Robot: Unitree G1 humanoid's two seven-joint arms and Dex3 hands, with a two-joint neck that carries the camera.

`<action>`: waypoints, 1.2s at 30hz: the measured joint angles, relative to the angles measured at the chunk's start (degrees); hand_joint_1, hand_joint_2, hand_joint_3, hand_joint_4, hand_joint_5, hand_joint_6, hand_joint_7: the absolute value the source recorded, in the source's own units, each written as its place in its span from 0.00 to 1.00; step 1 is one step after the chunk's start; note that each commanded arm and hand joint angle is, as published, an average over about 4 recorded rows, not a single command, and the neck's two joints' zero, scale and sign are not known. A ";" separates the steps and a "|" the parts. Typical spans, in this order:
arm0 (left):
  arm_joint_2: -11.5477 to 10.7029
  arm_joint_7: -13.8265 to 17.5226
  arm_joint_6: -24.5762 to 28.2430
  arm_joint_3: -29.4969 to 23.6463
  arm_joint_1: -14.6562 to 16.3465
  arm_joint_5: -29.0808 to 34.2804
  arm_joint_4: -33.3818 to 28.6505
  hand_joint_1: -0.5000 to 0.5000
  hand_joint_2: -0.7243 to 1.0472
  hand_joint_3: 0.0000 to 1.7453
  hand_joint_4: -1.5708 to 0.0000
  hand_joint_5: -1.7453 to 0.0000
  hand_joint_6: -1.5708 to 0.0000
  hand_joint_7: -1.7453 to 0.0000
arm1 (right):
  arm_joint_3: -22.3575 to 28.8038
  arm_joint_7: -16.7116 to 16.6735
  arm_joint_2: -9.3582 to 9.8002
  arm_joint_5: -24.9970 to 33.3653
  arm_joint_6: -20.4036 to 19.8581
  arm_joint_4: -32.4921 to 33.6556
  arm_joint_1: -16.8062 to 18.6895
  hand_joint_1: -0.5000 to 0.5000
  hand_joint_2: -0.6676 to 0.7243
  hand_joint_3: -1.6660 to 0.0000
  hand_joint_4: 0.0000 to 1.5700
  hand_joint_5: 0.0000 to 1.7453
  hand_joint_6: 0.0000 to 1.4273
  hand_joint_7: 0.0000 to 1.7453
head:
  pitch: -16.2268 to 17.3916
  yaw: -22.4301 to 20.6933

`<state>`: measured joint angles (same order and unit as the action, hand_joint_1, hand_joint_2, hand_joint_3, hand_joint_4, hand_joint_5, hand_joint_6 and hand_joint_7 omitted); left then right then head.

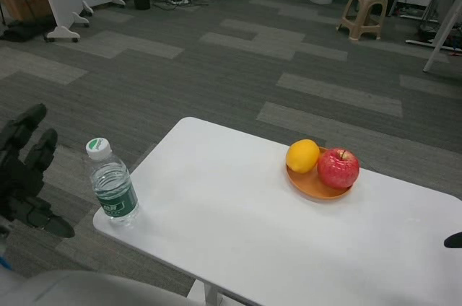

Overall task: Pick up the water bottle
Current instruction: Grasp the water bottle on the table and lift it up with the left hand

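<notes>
Left hand [25,172]: one, at the picture's left edge, off the desk's left side, fingers spread apart and holding nothing, just left of the bottle without touching it.
Water bottle [112,183]: one, clear plastic with a white cap and green label, standing upright on the near left corner of the desk.
Desk [238,234]: one, white.
Plate [312,185]: one, orange, far right on the desk, well apart from the bottle.
Fruit: two on the plate, one lemon [302,156] left, one red apple [338,167] right, touching each other.
Right hand [454,240]: only a dark tip shows at the right edge; whether open or closed cannot be told.
Stool [364,11]: one, beige, on the carpet far right.
</notes>
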<state>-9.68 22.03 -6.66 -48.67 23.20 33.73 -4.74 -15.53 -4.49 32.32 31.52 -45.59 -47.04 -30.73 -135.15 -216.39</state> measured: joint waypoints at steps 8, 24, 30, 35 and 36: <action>-0.08 0.84 1.84 1.31 -1.17 -1.72 0.51 0.00 0.15 0.04 1.00 1.00 1.00 0.72 | 0.03 -0.01 0.02 0.00 0.00 1.08 0.95 0.00 0.92 1.00 0.00 0.00 0.00 0.04 | 0.26 -4.26; -0.08 1.30 2.80 2.04 -1.11 -2.24 1.43 0.00 0.15 0.03 1.00 1.00 1.00 0.72 | 0.12 -0.01 0.02 0.00 0.00 1.43 1.15 0.00 0.91 1.00 0.00 0.00 0.00 0.04 | 0.75 -15.62; -0.03 1.37 2.81 2.03 -0.23 -1.64 2.10 0.00 0.15 0.03 1.00 1.00 1.00 0.74 | 0.14 -0.01 0.02 0.00 0.00 1.84 1.42 0.00 0.91 1.00 0.00 0.00 0.00 0.04 | 0.84 -16.21; 0.18 1.43 2.84 2.03 -0.12 -1.57 3.38 0.00 0.16 0.04 1.00 1.00 1.00 0.74 | 0.14 -0.01 0.02 0.00 0.00 1.95 1.64 0.00 0.92 1.00 0.00 0.00 0.00 0.04 | 1.01 -16.57; 0.24 1.43 2.85 2.03 -0.14 -1.56 3.59 0.00 0.16 0.04 1.00 1.00 1.00 0.74 | 0.14 -0.01 0.02 0.00 0.00 1.95 1.66 0.00 0.92 1.00 0.00 0.00 0.00 0.04 | 1.04 -16.67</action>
<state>-9.44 23.45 -3.81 -46.64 23.06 32.16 -1.14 -15.38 -4.50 32.33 31.52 -45.59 -45.09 -29.07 -134.11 -233.06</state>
